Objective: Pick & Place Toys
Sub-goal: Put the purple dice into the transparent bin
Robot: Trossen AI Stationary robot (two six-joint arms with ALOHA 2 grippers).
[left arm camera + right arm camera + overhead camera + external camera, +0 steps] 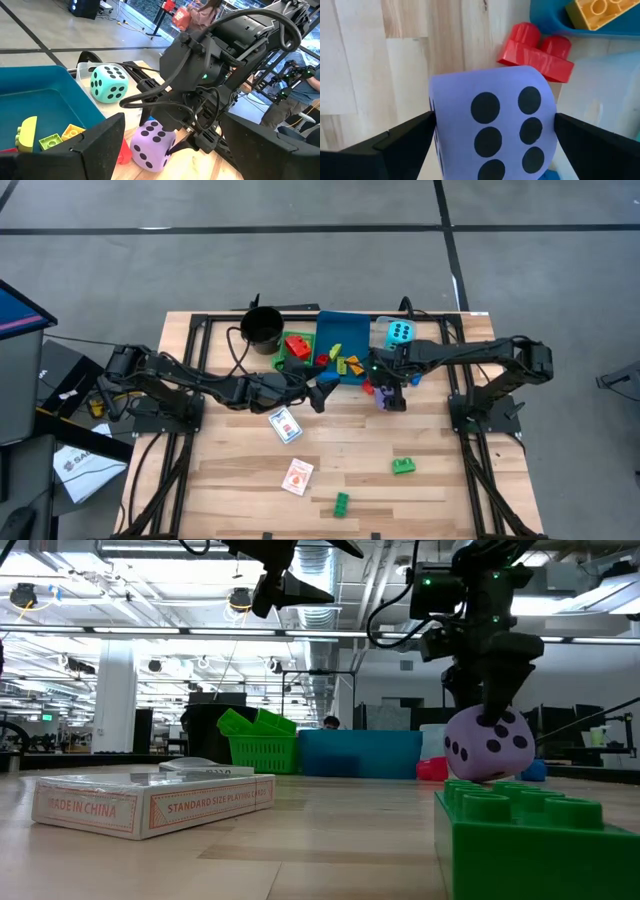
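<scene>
The right claw [492,132] stands spread wide around the purple foam die with black dots [492,125], one finger on each side, on the wooden tabletop [350,445] just beside the blue plastic tray [345,330]. The left claw [318,392] hangs fully open and empty near that tray, above the tabletop.

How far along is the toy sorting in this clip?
Partly done. Several bricks already lie in the blue tray and green tray. In hand: the right gripper straddles the purple foam die, fingers at its sides. Left on the wood: two white card packs, two green bricks, a red brick.
</scene>
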